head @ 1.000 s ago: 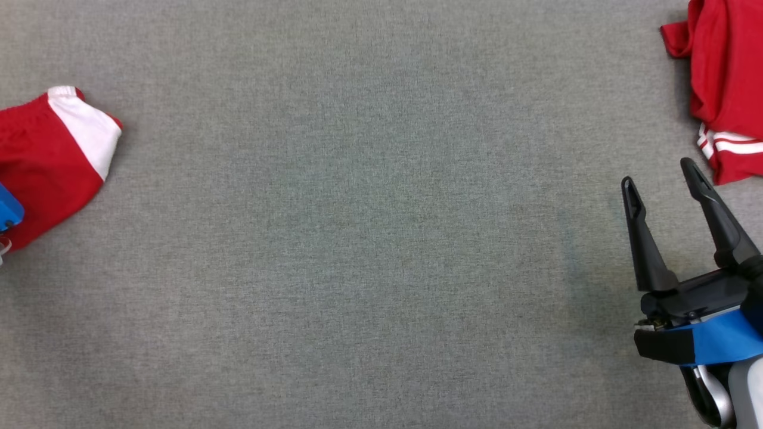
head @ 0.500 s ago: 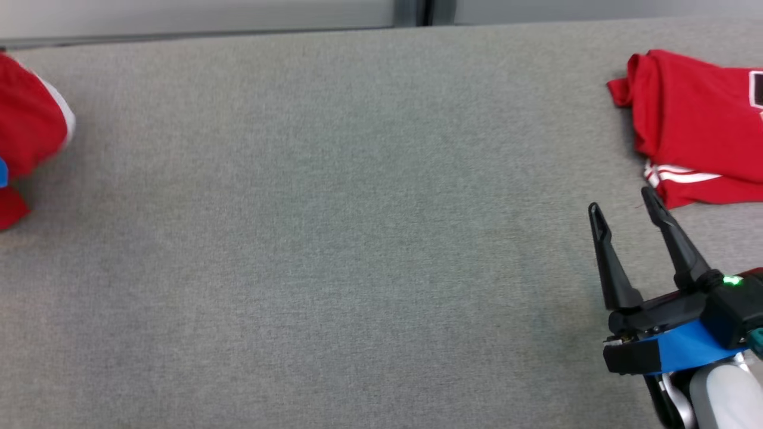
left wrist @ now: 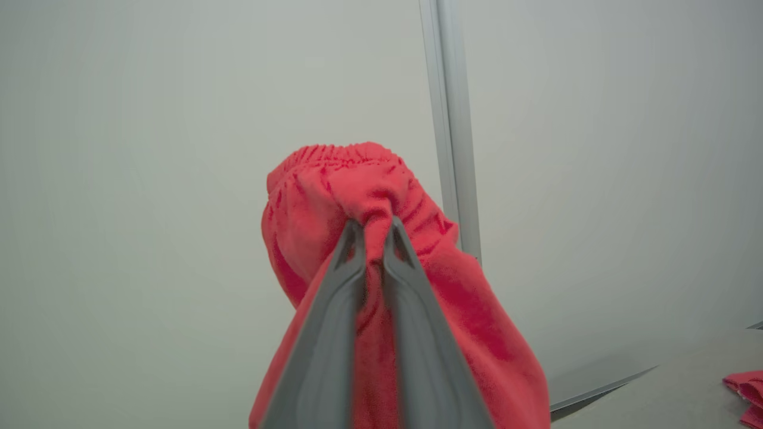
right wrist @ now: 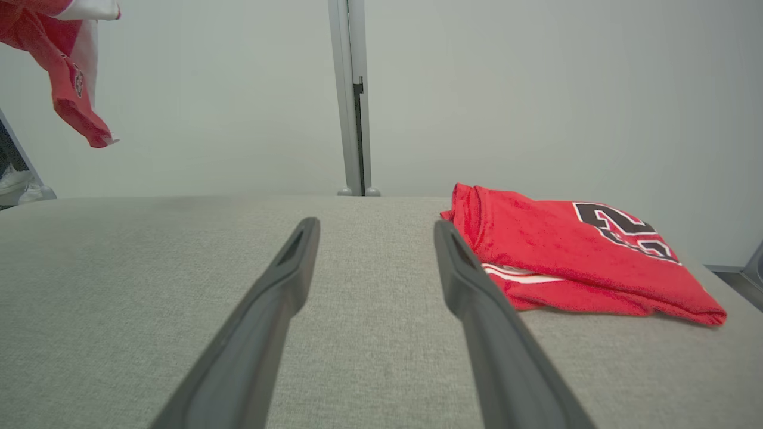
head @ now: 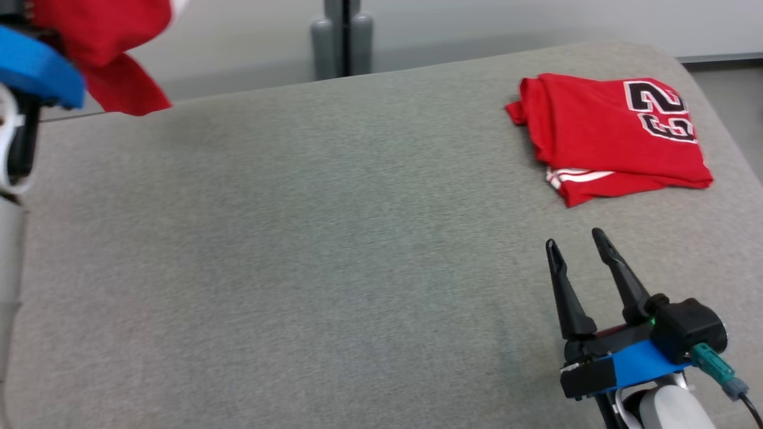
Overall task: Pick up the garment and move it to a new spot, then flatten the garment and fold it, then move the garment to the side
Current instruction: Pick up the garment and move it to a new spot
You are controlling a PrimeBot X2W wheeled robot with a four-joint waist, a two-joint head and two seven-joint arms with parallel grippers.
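The garment is a pair of red shorts with a white panel. It hangs in the air above the table's far left corner, bunched at its elastic waistband. My left gripper is shut on that bunched cloth, and its blue wrist band shows at the upper left of the head view. The right wrist view catches the hanging garment at its top left. My right gripper hovers well above the table's near right part, open with nothing between its fingers.
A folded red jersey with a black number lies on the grey cloth-covered table at the far right, just beyond my right gripper. A grey post stands behind the table against a pale wall.
The head camera has tilted up, bringing the table's far edge and the wall into view. My left gripper has lifted the garment off the table's left side into the air. The right gripper stays open.
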